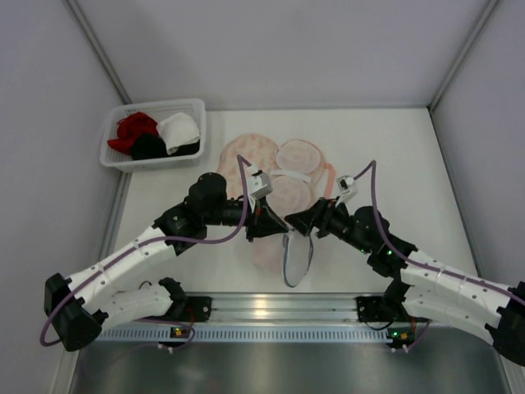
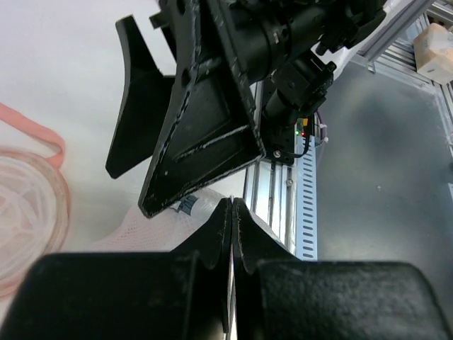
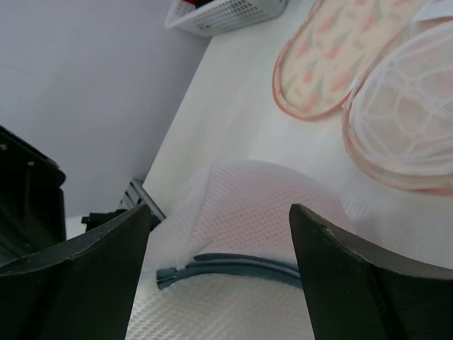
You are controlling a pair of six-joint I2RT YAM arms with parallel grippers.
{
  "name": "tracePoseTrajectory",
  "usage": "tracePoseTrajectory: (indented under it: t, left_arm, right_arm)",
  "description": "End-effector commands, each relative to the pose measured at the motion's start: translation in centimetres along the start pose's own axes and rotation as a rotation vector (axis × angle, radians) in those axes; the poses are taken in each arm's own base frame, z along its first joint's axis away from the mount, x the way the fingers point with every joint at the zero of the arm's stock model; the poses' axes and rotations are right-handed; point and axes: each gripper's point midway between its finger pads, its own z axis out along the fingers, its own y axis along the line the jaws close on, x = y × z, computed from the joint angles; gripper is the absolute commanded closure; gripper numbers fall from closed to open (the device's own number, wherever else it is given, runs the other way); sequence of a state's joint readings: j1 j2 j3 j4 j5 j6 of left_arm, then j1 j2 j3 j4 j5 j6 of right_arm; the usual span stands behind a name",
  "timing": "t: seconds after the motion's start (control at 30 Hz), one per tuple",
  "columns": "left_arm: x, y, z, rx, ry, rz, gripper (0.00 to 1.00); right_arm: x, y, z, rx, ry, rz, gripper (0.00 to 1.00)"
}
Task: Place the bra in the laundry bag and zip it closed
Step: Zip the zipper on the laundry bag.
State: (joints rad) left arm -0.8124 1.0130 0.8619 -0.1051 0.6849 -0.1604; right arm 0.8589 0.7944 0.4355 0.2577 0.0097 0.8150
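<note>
A white counter (image 1: 402, 156) stands in a booth of plain pale grey walls (image 1: 287, 49), with slim metal posts (image 1: 98, 49) in the back corners. An aluminium rail (image 1: 279, 305) runs along its near edge, with a dark grey surface (image 1: 287, 369) beyond it.

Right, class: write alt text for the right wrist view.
The right gripper, open, faces a white mesh pouch with a blue-grey zip. Beyond lie the peach floral bra and a white basket.
</note>
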Motion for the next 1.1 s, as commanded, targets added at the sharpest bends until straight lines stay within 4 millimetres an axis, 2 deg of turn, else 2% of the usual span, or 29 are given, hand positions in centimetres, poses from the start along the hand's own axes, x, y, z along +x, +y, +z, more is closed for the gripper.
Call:
tracePoseTrajectory:
  t: [0.0,0.17,0.3,0.4,0.47,0.5,0.57,0.6,0.87,1.07]
  left_arm:
    - [-3.2,-1.4,-0.2,0.069,-0.082,0.103,1.00]
    - [-3.1,-1.5,-0.4,0.070,-0.074,0.121,1.00]
    - [-3.0,-0.7,-0.4,0.028,-0.067,0.138,1.00]
    - [-3.2,0.6,-0.5,-0.051,-0.076,0.146,1.00]
    - [-3.3,1.4,-0.5,-0.093,-0.083,0.154,1.00]
    - [-3.4,1.6,-0.5,-0.106,-0.087,0.152,1.00]
    - [-3.5,1.9,-0.5,-0.116,-0.094,0.156,1.00]
    - [-3.6,2.0,-0.5,-0.124,-0.098,0.148,1.00]
    - [-3.4,2.5,-0.2,-0.141,-0.099,0.132,1.00]
    - [-4.0,2.5,-0.1,-0.140,-0.114,0.140,1.00]
  right_arm:
    - [-0.3,1.5,0.7,-0.095,-0.011,0.000,0.19]
    - [-0.8,1.8,0.9,-0.110,-0.030,-0.019,0.17]
    - [-0.9,2.2,0.6,-0.100,-0.011,0.038,0.18]
    - [-0.6,2.2,0.5,-0.073,0.024,0.116,0.24]
    - [0.4,1.5,0.3,-0.029,0.069,0.148,0.27]
    - [-0.1,1.6,0.3,-0.009,0.065,0.150,0.28]
    - [0.9,0.3,-0.1,0.071,0.114,0.159,0.31]
    - [0.2,0.8,-0.2,0.067,0.105,0.159,0.31]
    - [-1.0,1.9,-0.9,0.051,0.084,0.158,0.40]
    - [-0.6,2.0,-0.4,0.034,0.095,0.167,0.47]
